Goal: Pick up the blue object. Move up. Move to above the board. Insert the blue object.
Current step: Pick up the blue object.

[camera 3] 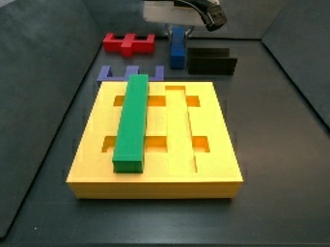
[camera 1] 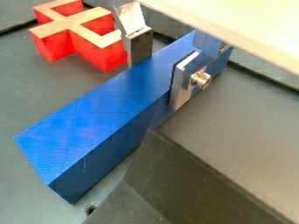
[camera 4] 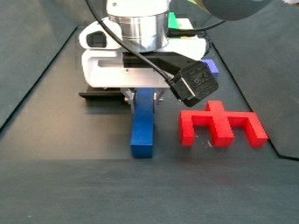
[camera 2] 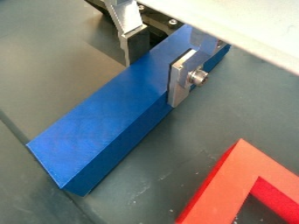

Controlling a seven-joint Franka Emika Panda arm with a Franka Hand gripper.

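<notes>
in both wrist views the gripper point(camera 1: 159, 58) stands over the blue object point(camera 1: 111, 124), a long plain bar lying flat on the dark floor. the silver fingers point(camera 1: 186, 80) sit one on each long side of the bar, around the middle of its length, with only a narrow opening between them. the plate on the nearer side looks pressed to the bar's face, while the other finger point(camera 2: 125, 33) is partly hidden behind the bar, so whether the pads have actually closed on it cannot be told for sure. a red piece point(camera 1: 79, 33) with several prongs lies on the floor just beyond the bar, apart from it.

in a side view the gripper point(camera 4: 142, 94) hangs low over the middle of the blue bar point(camera 4: 142, 128), which runs toward the camera, with the red piece point(camera 4: 219, 125) to its right and not touching it.

in a side view from the opposite end, the board point(camera 3: 160, 169) fills the near part of the floor, well apart from the blue bar point(camera 3: 178, 46) at the far side. a green bar point(camera 3: 133, 121) lies in a groove on the board's left. a small purple-blue pronged piece point(camera 3: 130, 74) sits just beyond the board's far edge, and a dark fixture point(camera 3: 211, 63) stands to the right of the blue bar.
</notes>
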